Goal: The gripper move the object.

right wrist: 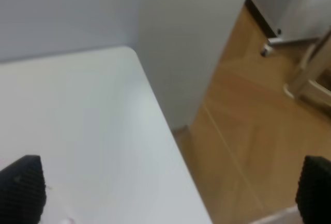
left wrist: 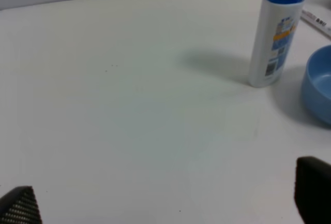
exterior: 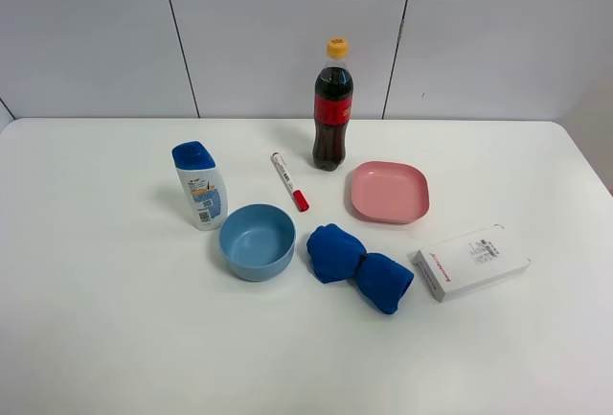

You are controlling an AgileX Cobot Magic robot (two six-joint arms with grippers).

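Observation:
The royal-blue cloth (exterior: 359,266), bundled into two rounded lumps, lies on the white table (exterior: 115,338) in the exterior high view, between the light-blue bowl and the white box. Neither arm shows in that view. My left gripper (left wrist: 165,199) is open and empty over bare table, with its fingertips (left wrist: 19,207) at the frame's corners. My right gripper (right wrist: 168,188) is open and empty near a table corner, above the table edge and the wooden floor. The cloth is out of both wrist views.
A light-blue bowl (exterior: 257,241), a blue-capped white bottle (exterior: 200,185), a red-capped marker (exterior: 288,181), a cola bottle (exterior: 332,105), a pink plate (exterior: 388,192) and a white box (exterior: 471,261) stand around the cloth. The left wrist view shows the bottle (left wrist: 275,32) and bowl (left wrist: 320,84).

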